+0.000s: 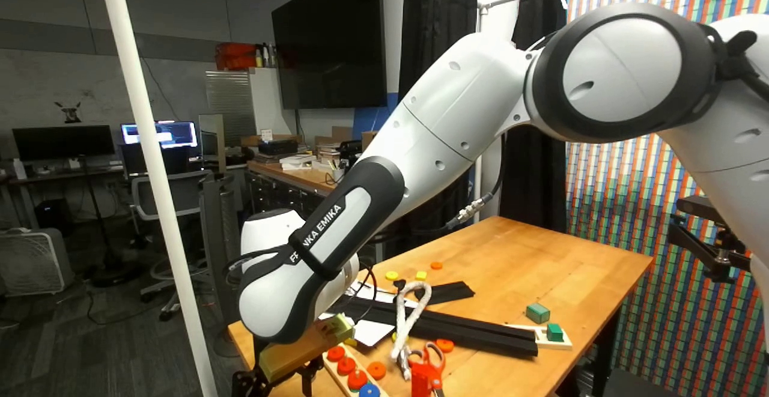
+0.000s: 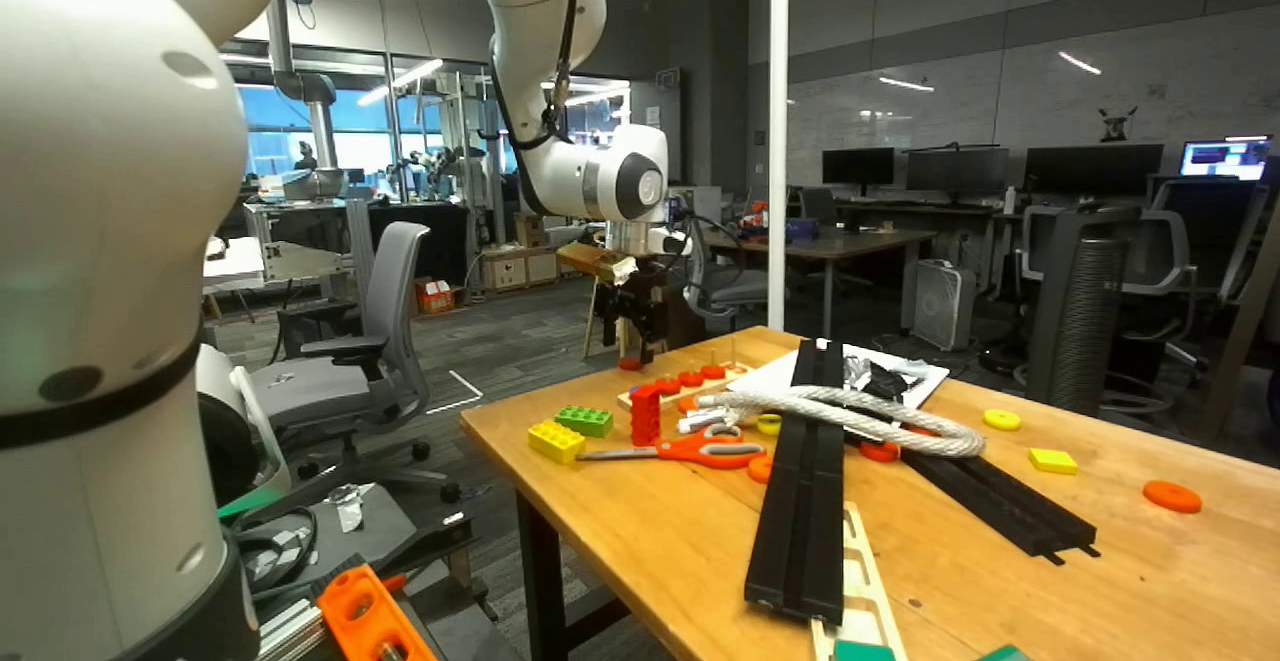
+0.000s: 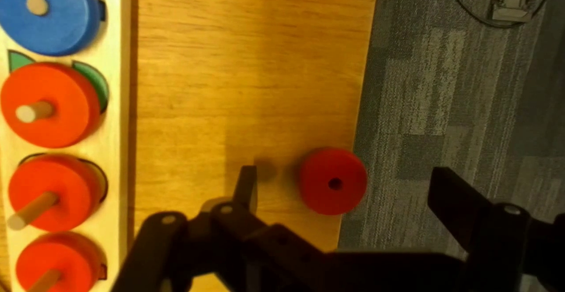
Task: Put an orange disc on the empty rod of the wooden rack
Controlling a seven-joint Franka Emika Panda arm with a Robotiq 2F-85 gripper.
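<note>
In the wrist view the orange disc [image 3: 326, 172] sits at the three o'clock edge of the tabletop [image 3: 247, 84], with the wooden rack [image 3: 108, 144] away at nine o'clock. Probably painted wood, it should be light, stiff, a little slick and hard to harm. The hand [image 3: 342, 170] is spread wide, gripping nothing, so I'd pinch it across at nine and three o'clock, leaving the hole [image 3: 335, 183] clear

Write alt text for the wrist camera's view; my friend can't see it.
An open pincer frames a reddish disc without touching it, at the edge of a wooden table, with grey carpet beyond. On the left, a pale wooden rack holds one blue disc and three orange discs on pegs.
</note>
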